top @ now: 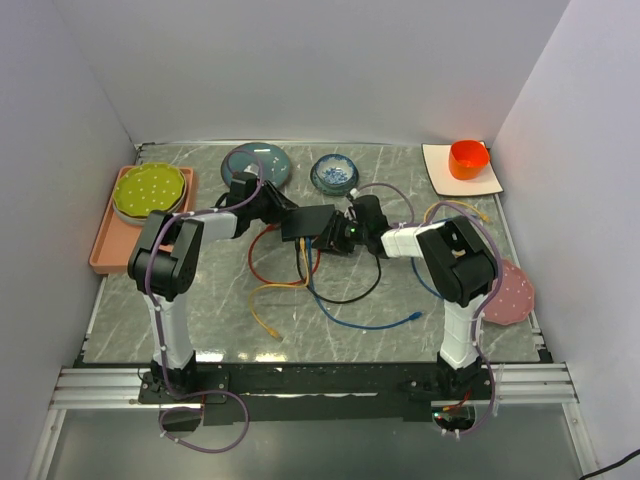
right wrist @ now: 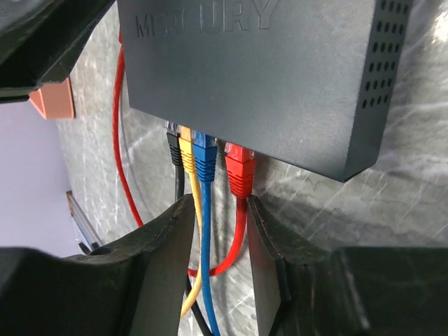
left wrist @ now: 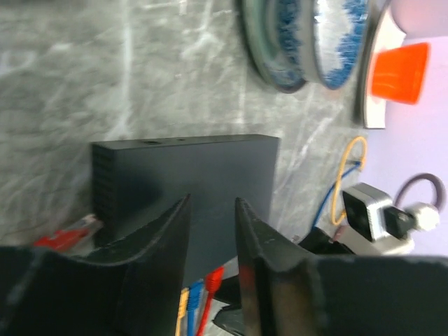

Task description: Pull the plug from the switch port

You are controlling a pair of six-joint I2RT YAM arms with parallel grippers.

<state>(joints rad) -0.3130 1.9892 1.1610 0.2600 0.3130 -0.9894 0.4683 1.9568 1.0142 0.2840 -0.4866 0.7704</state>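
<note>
Mid-table, between the two grippers: the switch, flat matte black, port edge turned toward the arm bases. Along that edge in the right wrist view, four plugs side by side, all seated: black plug, yellow plug, blue plug, and red plug at the end of the row. Right gripper just below the ports, jaws apart at a middling gap, clamped on nothing. Yellow, blue and red leads running down through that gap, the red one close to a finger, contact impossible to tell. Left gripper at the switch's left end, jaws narrow but parted, black casing showing through the slit, nothing pinched; touching the box or not, hard to say. Spilling toward the arms over the grey marbled table: red cable looping left, yellow cable, black cable, blue cable. Further back, a teal plate and a blue-patterned bowl. Far right corner, orange cup on a white square plate. Left edge, green plate on a pink tray. Right edge, pink plate beside the right arm.
</note>
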